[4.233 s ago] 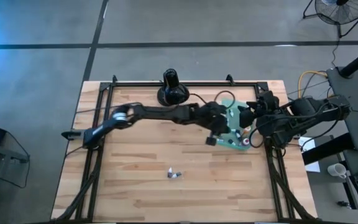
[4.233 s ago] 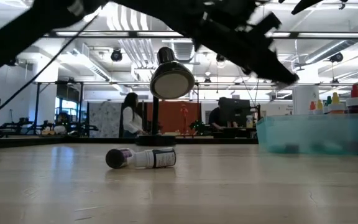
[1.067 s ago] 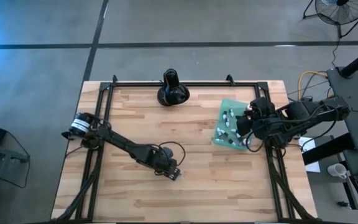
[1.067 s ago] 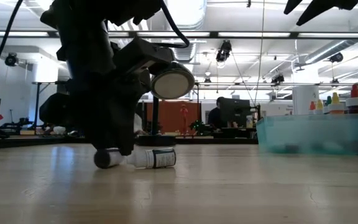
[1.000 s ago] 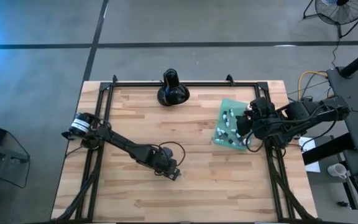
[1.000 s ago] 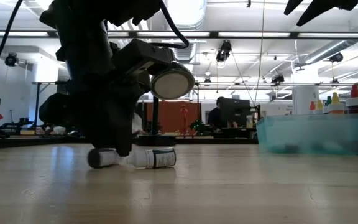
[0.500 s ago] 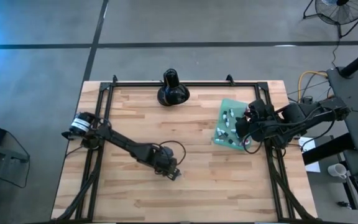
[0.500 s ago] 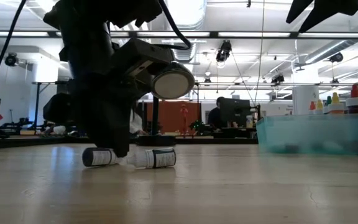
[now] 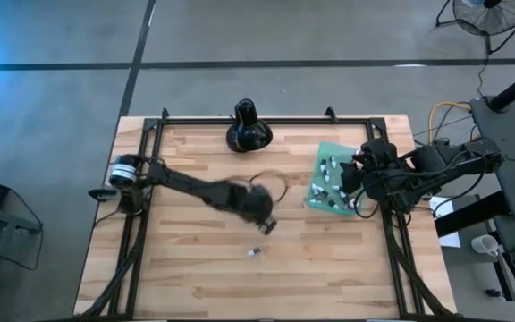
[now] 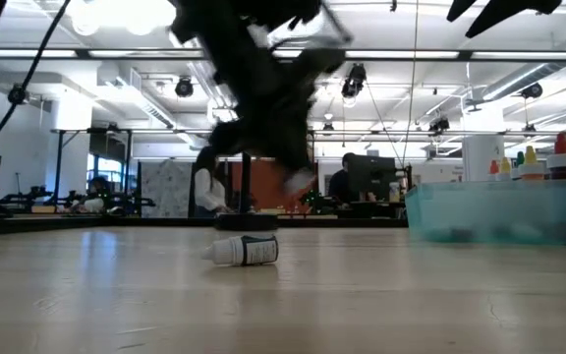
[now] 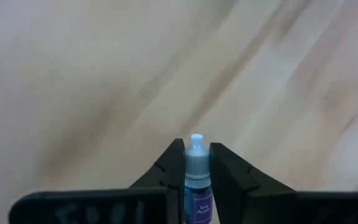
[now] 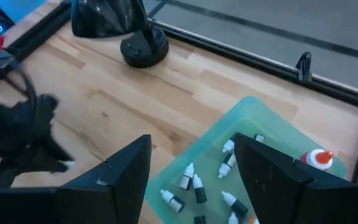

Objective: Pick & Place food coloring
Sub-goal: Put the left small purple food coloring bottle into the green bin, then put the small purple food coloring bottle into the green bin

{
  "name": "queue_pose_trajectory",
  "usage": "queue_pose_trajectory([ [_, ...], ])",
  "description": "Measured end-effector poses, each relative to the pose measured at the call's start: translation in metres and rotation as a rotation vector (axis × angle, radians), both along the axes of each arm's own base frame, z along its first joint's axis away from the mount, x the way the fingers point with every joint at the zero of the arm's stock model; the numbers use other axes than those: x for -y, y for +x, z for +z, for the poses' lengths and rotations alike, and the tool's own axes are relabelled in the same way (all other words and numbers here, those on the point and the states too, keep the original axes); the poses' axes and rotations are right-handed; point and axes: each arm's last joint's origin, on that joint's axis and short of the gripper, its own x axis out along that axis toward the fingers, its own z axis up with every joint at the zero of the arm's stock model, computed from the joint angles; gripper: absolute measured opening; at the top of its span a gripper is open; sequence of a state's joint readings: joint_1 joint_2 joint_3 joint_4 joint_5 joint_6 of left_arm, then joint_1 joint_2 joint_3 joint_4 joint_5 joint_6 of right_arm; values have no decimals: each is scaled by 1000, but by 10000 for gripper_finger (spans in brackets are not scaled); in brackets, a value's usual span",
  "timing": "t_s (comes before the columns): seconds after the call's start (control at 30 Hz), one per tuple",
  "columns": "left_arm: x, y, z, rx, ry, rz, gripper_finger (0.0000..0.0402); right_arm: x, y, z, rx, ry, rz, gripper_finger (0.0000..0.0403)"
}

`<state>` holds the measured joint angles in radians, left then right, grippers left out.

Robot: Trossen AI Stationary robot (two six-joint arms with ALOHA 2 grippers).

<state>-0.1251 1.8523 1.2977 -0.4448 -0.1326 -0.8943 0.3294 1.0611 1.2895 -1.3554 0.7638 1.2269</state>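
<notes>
The left gripper (image 9: 267, 223) was pinching a small purple-labelled bottle (image 11: 197, 180) between its fingers, cap pointing forward along them, and hung above the middle of the worktop (image 9: 186, 277). The teal tray (image 9: 319, 201) holding the other food coloring bottles (image 12: 191, 184) lay toward the right edge, with bare wood between it and the loaded gripper, so the carry looked unobstructed. One more vial (image 10: 242, 251) lay on its side on the wood, just beside the left gripper and nearer the front. The right gripper (image 12: 191, 163), spread open, hovered over the tray's outer side, which could crowd the drop there.
</notes>
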Motion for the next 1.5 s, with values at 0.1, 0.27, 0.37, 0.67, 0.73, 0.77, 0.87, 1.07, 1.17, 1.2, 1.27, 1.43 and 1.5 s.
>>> queue_pose_trajectory([
  [0.1, -19, 20, 29, 164, 88, -69, 30, 1, -3, 5, 17, -21, 1, 224],
  [0.27, -44, 50, 72, 382, 243, -157, 30, 4, -8, 12, 48, -32, 1, 224],
  [0.37, -54, 72, 80, 465, 329, -203, 30, 6, -12, 16, 70, -45, -7, 224],
  [0.67, -67, 150, 34, 483, 304, -305, 30, 10, -22, 25, 132, -61, -32, 224],
  [0.73, -68, 160, 28, 435, 341, -297, 30, 10, -22, 25, 132, -60, -32, 224],
  [0.77, -69, 164, 25, 406, 360, -290, 30, 9, -22, 24, 131, -56, -32, 224],
  [0.87, -71, 172, 14, 298, 384, -312, 40, 9, -21, 23, 130, -47, -34, 224],
  [1.07, -66, 173, 14, 189, 414, -348, 107, 9, -21, 22, 123, -29, -25, 224],
  [1.17, -60, 164, 34, 167, 443, -400, 130, 9, -21, 22, 123, -30, -25, 224],
  [1.2, -57, 162, 39, 165, 469, -441, 135, 9, -21, 22, 121, -32, -23, 224],
  [1.27, -50, 155, 59, 190, 547, -542, 139, 9, -21, 22, 117, -35, -21, 224],
  [1.43, -31, 121, 105, 163, 681, -755, 141, 8, -20, 18, 95, -43, -12, 224],
  [1.5, -30, 106, 110, 116, 672, -794, 142, 8, -20, 16, 83, -50, -7, 224],
])
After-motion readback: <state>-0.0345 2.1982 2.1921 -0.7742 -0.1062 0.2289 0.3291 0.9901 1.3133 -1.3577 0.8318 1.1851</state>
